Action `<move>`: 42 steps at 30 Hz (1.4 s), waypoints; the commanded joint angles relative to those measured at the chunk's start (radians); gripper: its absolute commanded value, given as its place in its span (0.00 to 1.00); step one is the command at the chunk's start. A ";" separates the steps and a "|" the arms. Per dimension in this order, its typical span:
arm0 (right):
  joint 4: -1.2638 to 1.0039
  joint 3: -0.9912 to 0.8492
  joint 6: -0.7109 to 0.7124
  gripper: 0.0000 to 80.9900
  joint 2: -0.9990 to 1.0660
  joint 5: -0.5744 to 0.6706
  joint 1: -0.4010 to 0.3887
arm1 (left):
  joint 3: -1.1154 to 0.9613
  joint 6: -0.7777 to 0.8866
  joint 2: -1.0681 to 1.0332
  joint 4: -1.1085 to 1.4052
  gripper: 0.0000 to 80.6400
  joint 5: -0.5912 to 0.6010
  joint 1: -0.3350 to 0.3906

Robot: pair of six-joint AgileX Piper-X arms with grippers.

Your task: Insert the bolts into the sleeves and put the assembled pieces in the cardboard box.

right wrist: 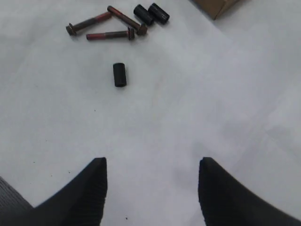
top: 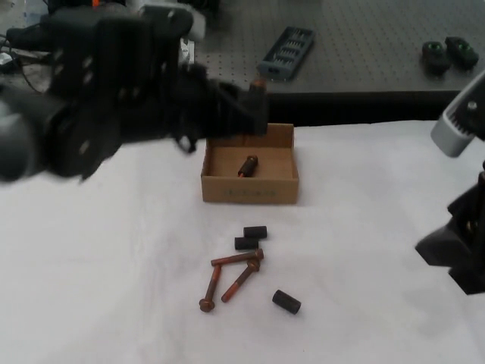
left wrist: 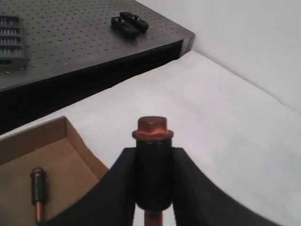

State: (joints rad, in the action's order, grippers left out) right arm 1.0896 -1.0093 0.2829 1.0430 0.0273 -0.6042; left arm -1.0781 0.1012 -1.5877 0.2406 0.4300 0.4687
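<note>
Two assembled pieces are showing: one (left wrist: 153, 181) is sitting clamped between the fingers of the left claw (left wrist: 154, 157), and the other (top: 248, 164) is lying in the one cardboard box (top: 250, 193) just below that claw. Three loose bolts (right wrist: 109, 35) are lying clustered well ahead of the right claw (right wrist: 153, 165). Three loose sleeves are lying there too: a touching pair (right wrist: 143, 14) beyond the bolts and a lone sleeve (right wrist: 119, 75) nearer the claw. Far beyond the left claw, two small black parts (left wrist: 129, 23) and one ridged holder (top: 286, 51) are resting on the perforated bench (top: 364, 45).
</note>
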 commanded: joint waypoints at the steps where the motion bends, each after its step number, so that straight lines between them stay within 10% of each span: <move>1: 0.010 -0.004 0.010 0.53 -0.008 -0.004 0.006 | -0.230 -0.056 -0.165 -0.122 0.01 0.002 -0.028; 23: 0.001 -0.004 0.010 0.53 -0.008 -0.004 0.063 | -0.727 -0.154 -0.711 -0.460 0.01 -0.107 -0.068; 32: 0.001 -0.004 0.010 0.40 -0.008 0.012 0.063 | -0.727 -0.167 -0.714 -0.442 0.47 -0.176 -0.072; 42: 0.001 -0.004 0.010 0.40 -0.008 0.012 0.063 | -0.727 -0.149 -0.636 -0.499 0.31 -0.174 -0.072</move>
State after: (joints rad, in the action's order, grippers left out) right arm 1.0947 -1.0093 0.2847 1.0430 0.0245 -0.5476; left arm -1.7948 -0.0560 -2.2783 -0.2358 0.2612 0.3991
